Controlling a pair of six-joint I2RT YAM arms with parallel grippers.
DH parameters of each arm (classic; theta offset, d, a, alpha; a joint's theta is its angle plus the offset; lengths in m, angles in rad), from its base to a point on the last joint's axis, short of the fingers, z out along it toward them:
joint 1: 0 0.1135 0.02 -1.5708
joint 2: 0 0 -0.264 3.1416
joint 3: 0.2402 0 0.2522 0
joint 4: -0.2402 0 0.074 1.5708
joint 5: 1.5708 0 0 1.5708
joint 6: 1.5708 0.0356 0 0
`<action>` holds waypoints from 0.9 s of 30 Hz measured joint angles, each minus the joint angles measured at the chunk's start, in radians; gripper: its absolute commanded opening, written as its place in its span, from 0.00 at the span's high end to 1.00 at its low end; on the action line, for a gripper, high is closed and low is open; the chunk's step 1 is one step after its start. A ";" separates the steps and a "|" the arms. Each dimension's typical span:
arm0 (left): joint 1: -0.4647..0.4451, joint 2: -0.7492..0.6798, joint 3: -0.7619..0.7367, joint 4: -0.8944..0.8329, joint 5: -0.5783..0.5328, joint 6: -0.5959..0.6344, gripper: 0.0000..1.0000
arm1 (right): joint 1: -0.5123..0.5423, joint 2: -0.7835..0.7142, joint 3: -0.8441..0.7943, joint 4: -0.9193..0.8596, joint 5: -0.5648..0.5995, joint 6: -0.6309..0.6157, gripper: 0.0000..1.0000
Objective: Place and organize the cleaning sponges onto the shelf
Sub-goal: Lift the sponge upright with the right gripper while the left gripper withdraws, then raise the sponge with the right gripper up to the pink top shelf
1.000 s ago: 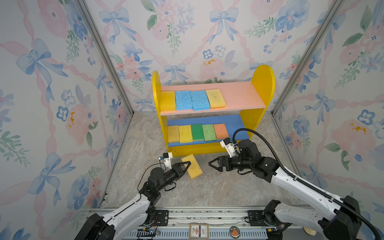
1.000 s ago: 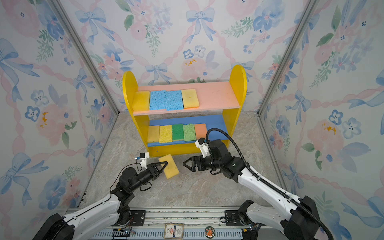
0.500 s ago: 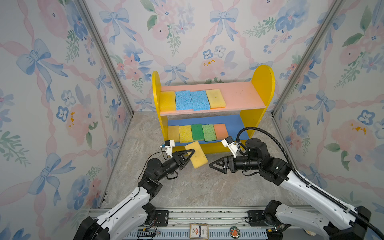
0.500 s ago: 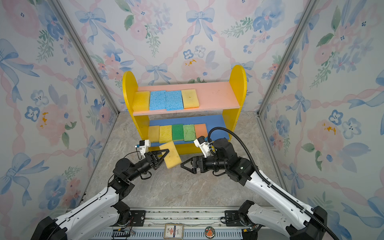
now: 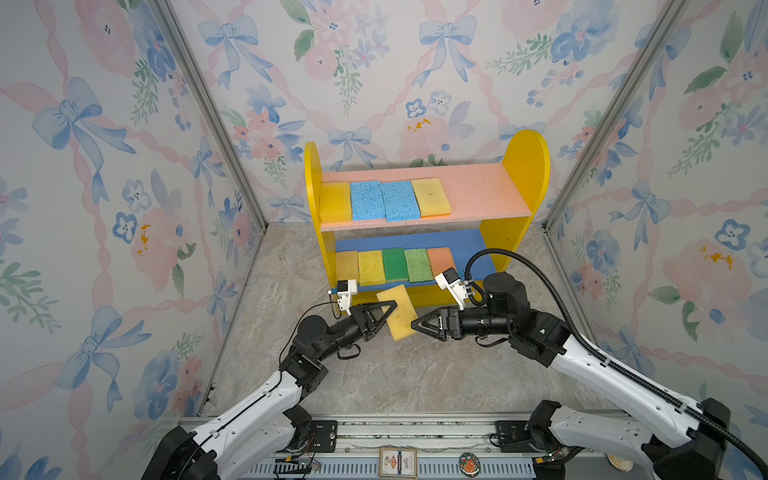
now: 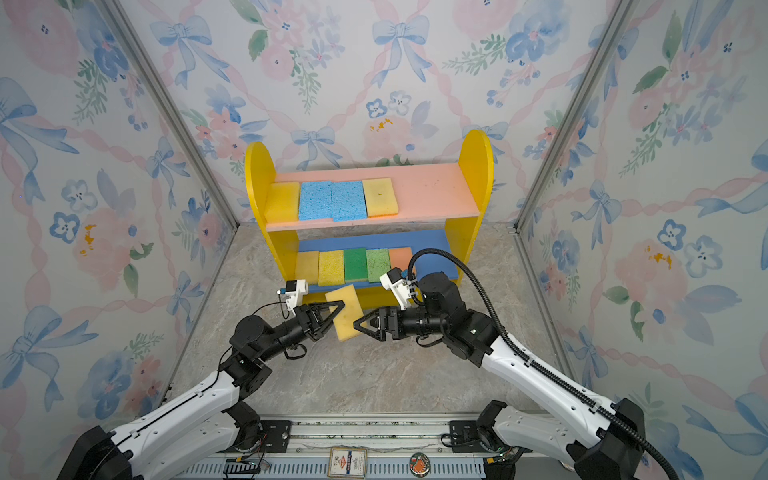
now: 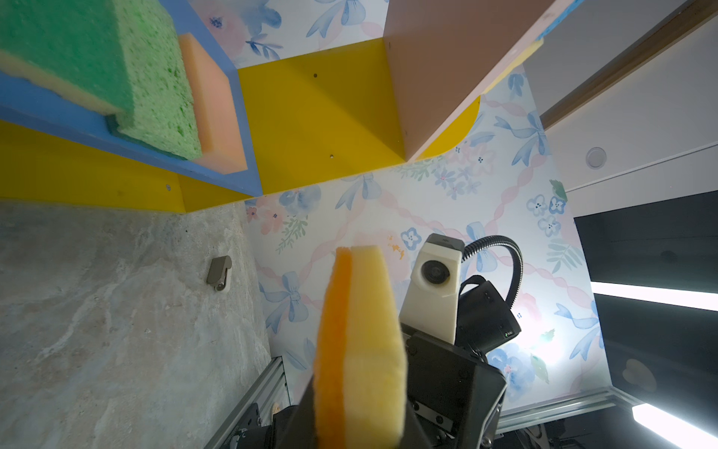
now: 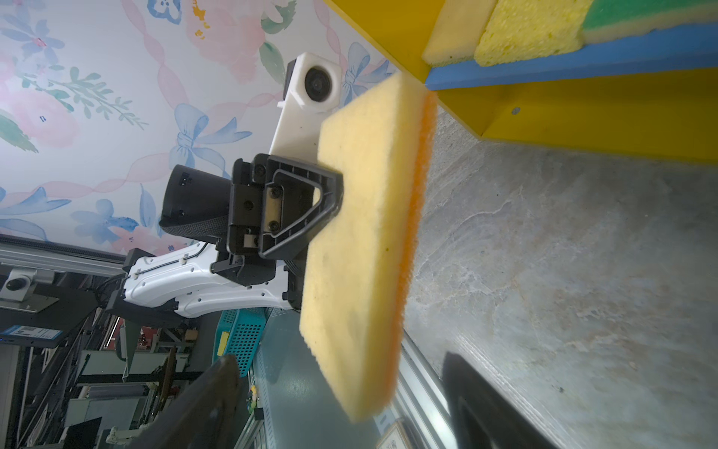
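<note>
In front of the shelf [image 5: 525, 178], at its 6 o'clock, a yellow sponge [image 5: 403, 316] hangs tilted above the floor [image 5: 415, 374], pinched at its 9 o'clock edge by the left gripper [image 5: 390, 310]. The right gripper [image 5: 414, 325] sits at the sponge's 4 o'clock, jaws spread and tips just beside its edge. Nine other sponges [image 5: 384, 200] lie on the shelf.

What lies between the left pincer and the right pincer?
A flat yellow foam sponge with an orange backing, gripped at one edge by the left pincer; the open right pincer is at its opposite edge. Both top views show this.
</note>
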 measured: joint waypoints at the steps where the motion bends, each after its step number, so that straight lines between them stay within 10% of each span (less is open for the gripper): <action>1: -0.002 0.000 0.001 0.000 -0.002 0.000 0.78 | 0.000 0.005 0.000 0.007 -0.002 0.005 0.25; 11: -0.002 0.000 0.002 0.000 -0.010 0.000 0.78 | 0.013 0.016 -0.001 0.037 -0.008 0.037 0.45; 27: -0.003 -0.005 0.002 0.000 -0.010 0.000 0.78 | 0.013 0.036 -0.007 0.032 0.013 0.048 0.46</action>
